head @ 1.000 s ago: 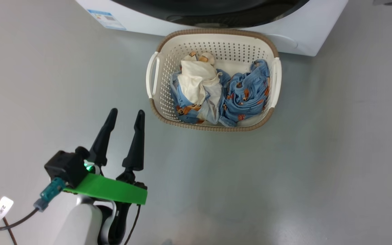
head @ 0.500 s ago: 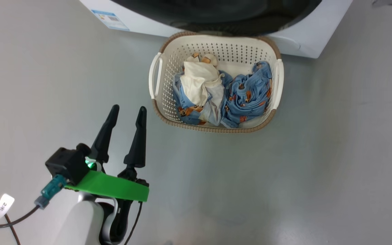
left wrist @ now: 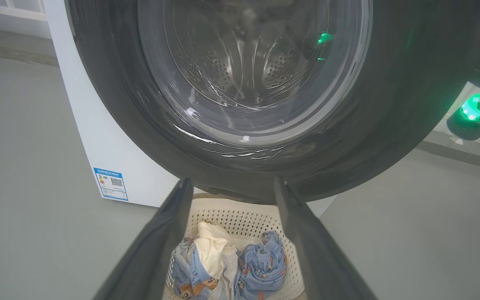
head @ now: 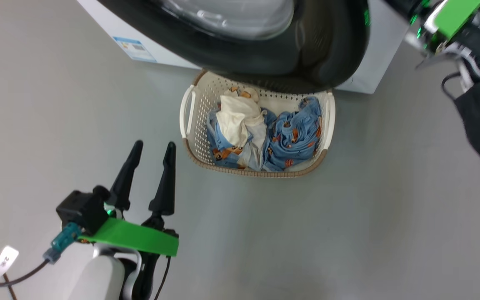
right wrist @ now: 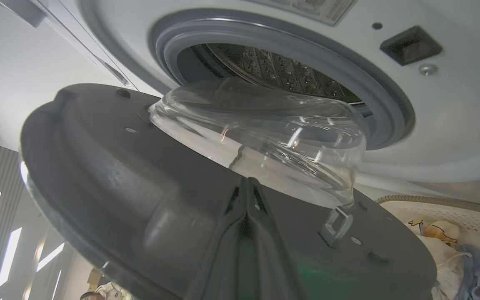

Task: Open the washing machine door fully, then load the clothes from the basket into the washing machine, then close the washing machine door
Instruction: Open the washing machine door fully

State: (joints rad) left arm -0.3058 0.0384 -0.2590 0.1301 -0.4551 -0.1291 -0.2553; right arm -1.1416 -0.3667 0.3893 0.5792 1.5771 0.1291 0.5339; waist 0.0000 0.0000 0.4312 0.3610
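Two long fingers of the left gripper (head: 155, 143) stood spread wide and empty over the grey floor (head: 36, 125), just left of the basket (head: 256, 173). In it lay the clothes (head: 290, 137), blue printed cloth and a cream piece. The washing machine door (head: 327, 54) hung partly open over the basket's far rim, hiding it. The washing machine (head: 111, 25) was cut off above. The right gripper (right wrist: 248, 185) was pinched shut on nothing at the door's inner face; whether it touched was unclear.

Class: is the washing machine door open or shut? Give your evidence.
Open. In the right wrist view the washing machine door stands out, its glass bowl clear of the grey rubber ring, the drum exposed.
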